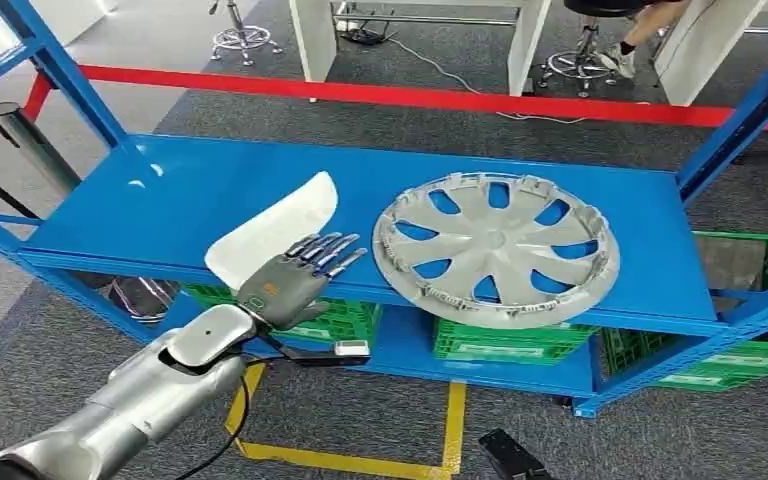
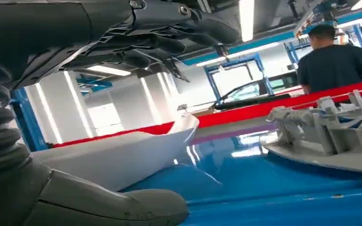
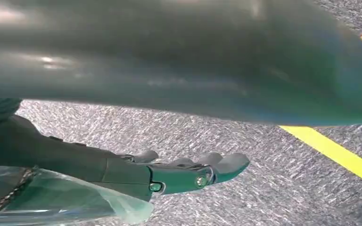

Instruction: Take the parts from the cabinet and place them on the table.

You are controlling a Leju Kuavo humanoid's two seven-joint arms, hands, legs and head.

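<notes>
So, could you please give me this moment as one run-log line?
left robot hand: open, over white panel on blue shelf | right robot hand: open, over floor | wheel cover: on shelf

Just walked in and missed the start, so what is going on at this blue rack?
The robot is reaching its left hand over the white curved part on the blue shelf, fingers spread above it and thumb below its near edge, not gripping it. A silver hubcap lies beside it on the same shelf, untouched. The right hand hangs open over the grey carpet, holding nothing. Both parts are on the rack.
</notes>
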